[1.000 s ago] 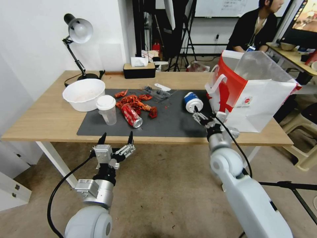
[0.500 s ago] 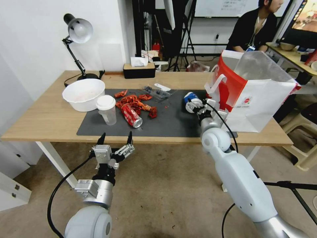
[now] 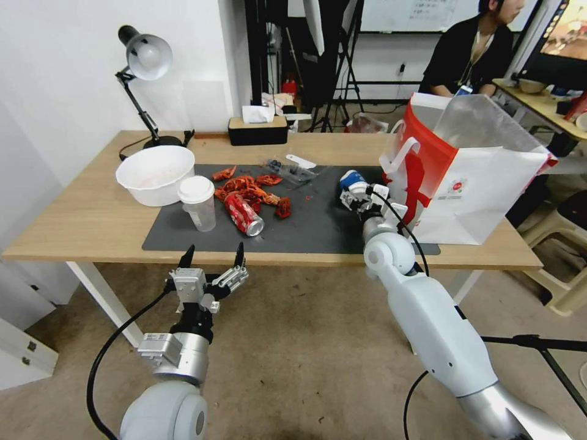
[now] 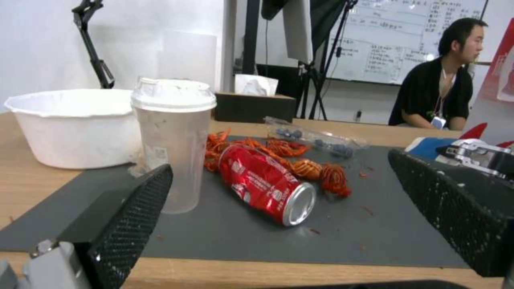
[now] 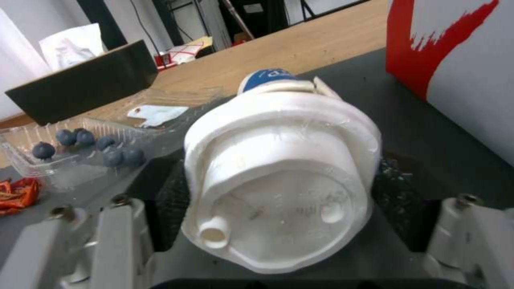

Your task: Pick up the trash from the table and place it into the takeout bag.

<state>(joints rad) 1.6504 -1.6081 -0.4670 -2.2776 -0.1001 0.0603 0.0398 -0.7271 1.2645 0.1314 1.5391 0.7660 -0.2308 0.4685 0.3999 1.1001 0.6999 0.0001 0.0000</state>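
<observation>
A small blue-and-white tub (image 3: 350,181) lies on its side on the dark mat (image 3: 318,229) of the table (image 3: 92,226), just left of the takeout bag (image 3: 471,177). My right gripper (image 3: 359,197) holds it; in the right wrist view its pads (image 5: 167,192) press against both sides of the tub (image 5: 278,172). Farther left on the mat lie a crushed red can (image 3: 243,215), red shell scraps (image 3: 247,186), a lidded clear cup (image 3: 197,203) and a white bowl (image 3: 155,173). In front of the table's front edge my left gripper (image 3: 211,258) is held open, facing the can (image 4: 265,186).
A clear tray with blueberries (image 3: 290,171) lies at the mat's far edge. A desk lamp (image 3: 143,58) and a tissue box (image 3: 257,129) stand at the back of the table. A beige stool (image 3: 565,244) is on the floor to the right.
My right arm has reached forward and to the left, from beside the bag to the tub, and its fingers now sit on both sides of the tub. The left arm has not moved.
</observation>
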